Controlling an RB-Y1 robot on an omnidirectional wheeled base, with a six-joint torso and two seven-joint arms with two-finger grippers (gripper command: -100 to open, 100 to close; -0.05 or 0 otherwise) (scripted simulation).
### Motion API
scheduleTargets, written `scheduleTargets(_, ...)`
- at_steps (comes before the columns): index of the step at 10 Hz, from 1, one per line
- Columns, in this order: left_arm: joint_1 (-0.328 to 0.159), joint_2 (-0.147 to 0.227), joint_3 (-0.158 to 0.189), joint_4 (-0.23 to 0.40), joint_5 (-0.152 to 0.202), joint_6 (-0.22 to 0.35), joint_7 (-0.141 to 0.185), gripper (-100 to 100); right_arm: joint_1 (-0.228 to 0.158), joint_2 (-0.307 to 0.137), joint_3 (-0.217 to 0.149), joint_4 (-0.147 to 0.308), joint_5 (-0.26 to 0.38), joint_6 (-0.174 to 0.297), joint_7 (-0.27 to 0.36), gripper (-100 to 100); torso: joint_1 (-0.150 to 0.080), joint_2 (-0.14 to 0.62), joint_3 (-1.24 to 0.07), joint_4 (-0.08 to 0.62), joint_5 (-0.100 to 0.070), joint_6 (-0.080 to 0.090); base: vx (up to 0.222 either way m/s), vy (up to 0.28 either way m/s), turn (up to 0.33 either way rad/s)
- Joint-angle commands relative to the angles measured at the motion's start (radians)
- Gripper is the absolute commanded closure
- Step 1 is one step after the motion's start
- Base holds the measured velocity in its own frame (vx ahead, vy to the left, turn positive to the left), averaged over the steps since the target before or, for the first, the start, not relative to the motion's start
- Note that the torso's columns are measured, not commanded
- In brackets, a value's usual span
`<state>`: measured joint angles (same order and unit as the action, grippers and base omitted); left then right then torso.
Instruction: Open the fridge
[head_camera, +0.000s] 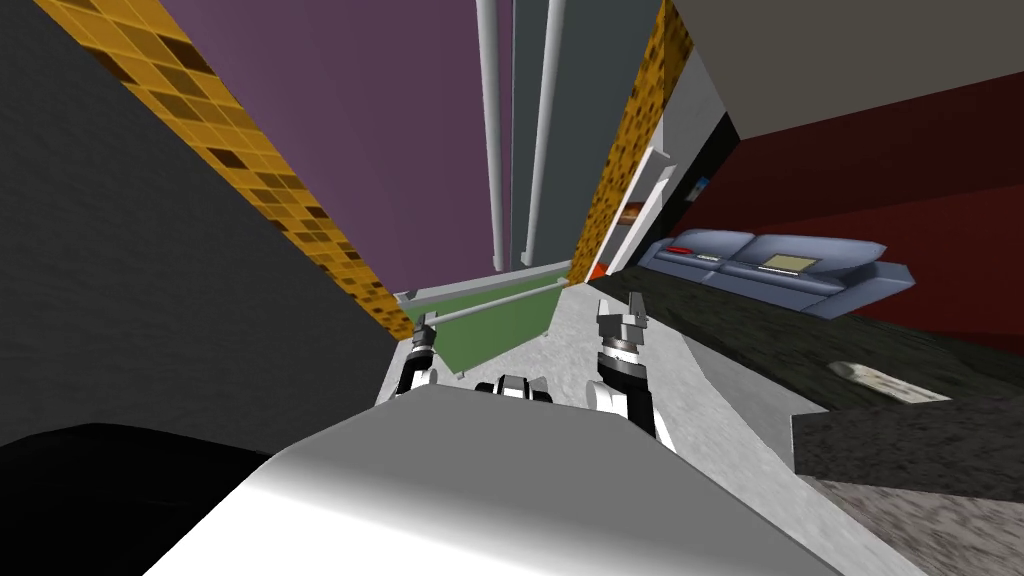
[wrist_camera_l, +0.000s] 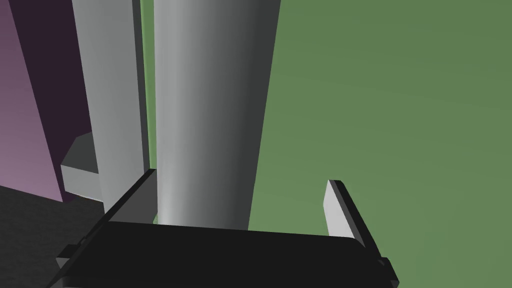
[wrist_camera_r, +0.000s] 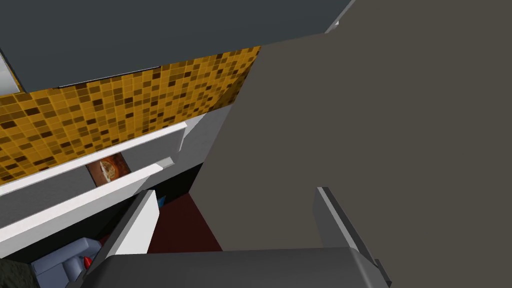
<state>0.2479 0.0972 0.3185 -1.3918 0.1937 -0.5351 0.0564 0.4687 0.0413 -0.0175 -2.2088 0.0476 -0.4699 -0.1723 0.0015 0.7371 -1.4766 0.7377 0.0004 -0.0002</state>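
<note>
Left pincer (wrist_camera_l: 241, 177), released, straddled the handle (wrist_camera_l: 210, 125) off-centre, so clenching might slip off it. Right pincer (wrist_camera_r: 235, 191) hung released, well apart from the handle.

Blue-grey sofa (head_camera: 780, 272), yellow mosaic tiles (head_camera: 240, 160) — dark speckled carpet (head_camera: 800, 345)

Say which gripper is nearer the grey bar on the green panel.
Left. The left gripper has the grey bar between its open fingers; the right gripper hangs apart, beside the green panel.

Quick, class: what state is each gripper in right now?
Left gripper: open around the grey bar handle, not clamped.
Right gripper: open, holding nothing.
</note>
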Motion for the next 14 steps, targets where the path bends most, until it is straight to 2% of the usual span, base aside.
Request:
scheduleTargets(1, -0.055, 0.060, 0.069, 0.063, 0.029, 0.015, 0.026, -100, 0.000, 0.000, 0.000, 0.000, 0.000, 0.000, 0.000, 0, 0.001, 0.000, 0.000, 0.000, 0.000, 0.000, -0.062, -0.082, -0.159)
scheduleTargets(2, -0.076, 0.082, 0.094, 0.087, 0.039, 0.020, 0.035, -100, 0.000, 0.000, 0.000, 0.000, 0.000, 0.000, 0.000, 0, 0.001, -0.002, -0.001, 0.002, -0.002, 0.002, -0.066, -0.103, -0.207)
scheduleTargets(3, -0.049, 0.058, 0.075, 0.061, 0.031, 0.025, 0.025, -100, 0.000, 0.000, 0.000, 0.000, 0.000, 0.000, 0.000, 0, -0.001, -0.003, -0.002, 0.003, -0.004, 0.003, -0.029, -0.043, -0.034)
scheduleTargets(4, -0.034, 0.039, 0.043, 0.039, 0.018, 0.010, 0.017, 100, 0.000, 0.000, 0.000, 0.000, 0.000, 0.000, 0.000, 0, 0.000, -0.003, -0.002, 0.001, -0.002, 0.001, 0.045, 0.056, 0.270)
scheduleTargets(6, 0.008, -0.004, -0.008, -0.009, -0.003, 0.000, 0.000, 100, 0.001, 0.000, -0.001, 0.000, 0.000, 0.000, 0.000, 0, 0.010, -0.006, -0.003, -0.004, 0.006, -0.002, 0.084, 0.108, 0.207)
scheduleTargets(11, 0.114, -0.112, -0.136, -0.131, -0.055, -0.024, -0.044, 100, 0.000, 0.000, 0.000, 0.000, 0.000, 0.000, 0.000, 0, 0.007, -0.003, 0.000, -0.005, 0.007, -0.002, 0.065, 0.087, 0.171)
scheduleTargets(12, 0.114, -0.112, -0.136, -0.131, -0.055, -0.024, -0.044, 100, 0.000, 0.000, 0.000, 0.000, 0.000, 0.000, 0.000, 0, 0.007, -0.003, 0.000, -0.005, 0.007, -0.001, 0.041, 0.047, 0.037)
scheduleTargets(13, 0.135, -0.133, -0.161, -0.155, -0.065, -0.029, -0.053, 100, 0.000, 0.000, 0.000, 0.000, 0.000, 0.000, 0.000, 0, 0.006, -0.003, 0.000, -0.006, 0.006, -0.001, 0.036, 0.043, 0.123)
scheduleTargets(14, 0.110, -0.122, -0.146, -0.148, -0.061, -0.028, -0.051, 100, 0.000, 0.000, 0.000, 0.000, 0.000, 0.000, 0.000, 0, 0.005, -0.003, -0.001, -0.005, 0.005, -0.001, 0.017, 0.015, 0.021)
